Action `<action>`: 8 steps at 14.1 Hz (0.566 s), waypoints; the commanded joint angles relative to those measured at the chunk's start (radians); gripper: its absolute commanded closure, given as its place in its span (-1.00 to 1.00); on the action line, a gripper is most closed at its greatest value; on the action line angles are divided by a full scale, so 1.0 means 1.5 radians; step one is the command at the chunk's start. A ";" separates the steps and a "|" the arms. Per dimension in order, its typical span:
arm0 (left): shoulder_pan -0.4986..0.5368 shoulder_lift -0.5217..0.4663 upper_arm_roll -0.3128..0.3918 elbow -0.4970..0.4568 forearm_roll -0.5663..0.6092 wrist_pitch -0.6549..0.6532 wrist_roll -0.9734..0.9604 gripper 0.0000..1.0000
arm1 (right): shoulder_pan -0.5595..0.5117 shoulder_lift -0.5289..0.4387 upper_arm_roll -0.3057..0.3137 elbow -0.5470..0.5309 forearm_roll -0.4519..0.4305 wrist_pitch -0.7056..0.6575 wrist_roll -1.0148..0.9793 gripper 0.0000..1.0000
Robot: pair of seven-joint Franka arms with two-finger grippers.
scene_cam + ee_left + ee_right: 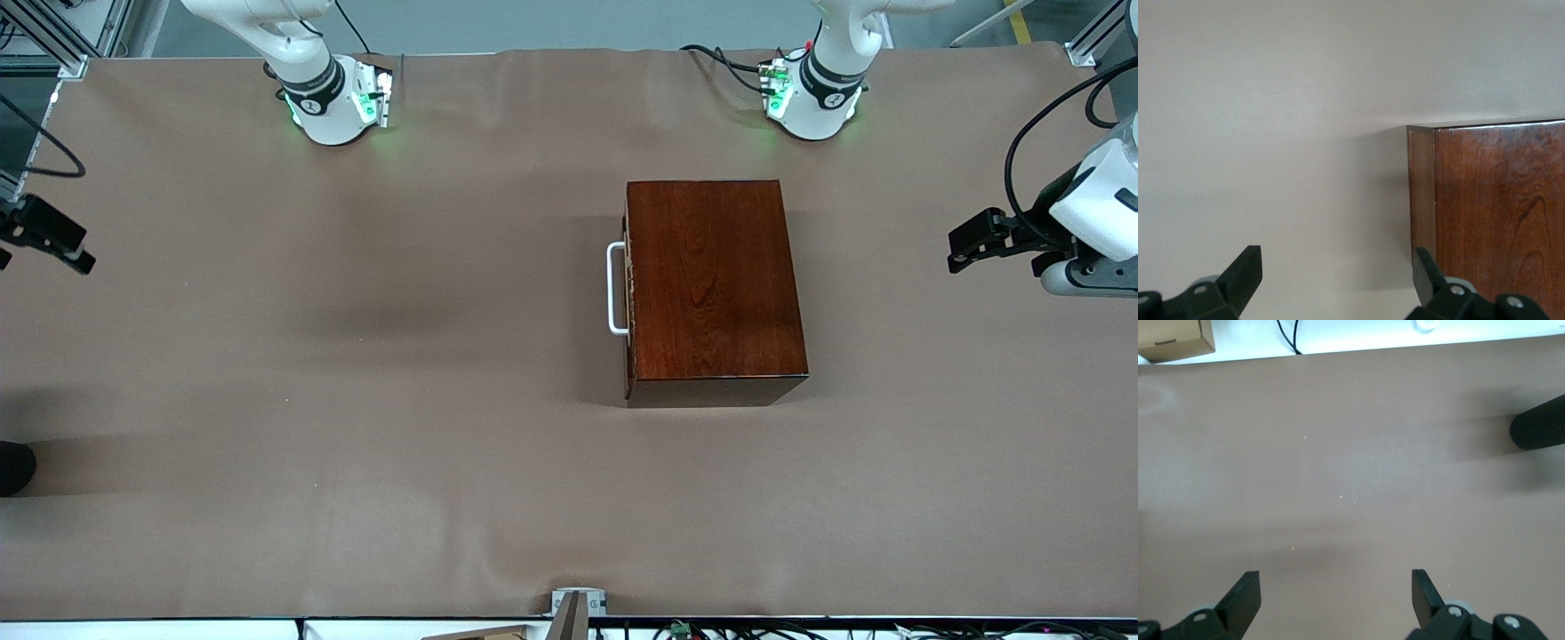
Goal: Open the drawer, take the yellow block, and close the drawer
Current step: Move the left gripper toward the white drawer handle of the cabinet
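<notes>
The dark reddish-brown wooden box [716, 276] stands on the table near the left arm's base. Its drawer is shut, and only the white bar handle [615, 289] shows, on the side facing the right arm's end of the table. The yellow block is hidden. My left gripper [965, 247] is open and empty over the table at the left arm's end, apart from the box. In the left wrist view the gripper [1338, 275] looks at a corner of the box [1498, 220]. My right gripper [76, 247] is open and empty over the right arm's end, seen over bare cloth in its wrist view [1336, 592].
Brown cloth [356, 400] covers the table. A dark rounded object [13, 467] lies at the table's edge at the right arm's end, also in the right wrist view [1538, 430]. A cardboard box [1175, 340] and a cable [1288, 337] lie off the table.
</notes>
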 commanded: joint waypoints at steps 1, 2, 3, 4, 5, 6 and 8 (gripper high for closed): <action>-0.001 -0.009 0.001 0.000 -0.010 0.006 -0.002 -1.00 | -0.009 0.012 0.006 0.005 -0.011 0.012 0.005 -1.00; 0.000 -0.009 0.000 0.000 -0.009 0.007 -0.002 -1.00 | -0.009 0.021 0.006 0.005 -0.013 0.012 0.005 -1.00; -0.001 -0.006 0.000 0.000 -0.009 0.007 -0.001 -1.00 | -0.010 0.023 0.006 0.005 -0.013 0.010 0.005 -1.00; -0.002 -0.006 0.001 0.000 -0.008 0.008 -0.001 -1.00 | -0.010 0.023 0.005 0.006 -0.013 0.007 0.005 -1.00; -0.002 -0.005 0.001 0.000 -0.007 0.008 -0.001 -1.00 | -0.010 0.023 0.006 0.006 -0.014 0.005 0.005 -1.00; -0.002 -0.005 0.001 0.000 -0.011 0.008 -0.001 -1.00 | -0.009 0.023 0.005 0.005 -0.014 0.005 0.005 -1.00; -0.002 -0.004 0.000 0.000 -0.012 0.009 0.000 -1.00 | -0.012 0.022 0.006 0.006 -0.012 0.005 0.005 -1.00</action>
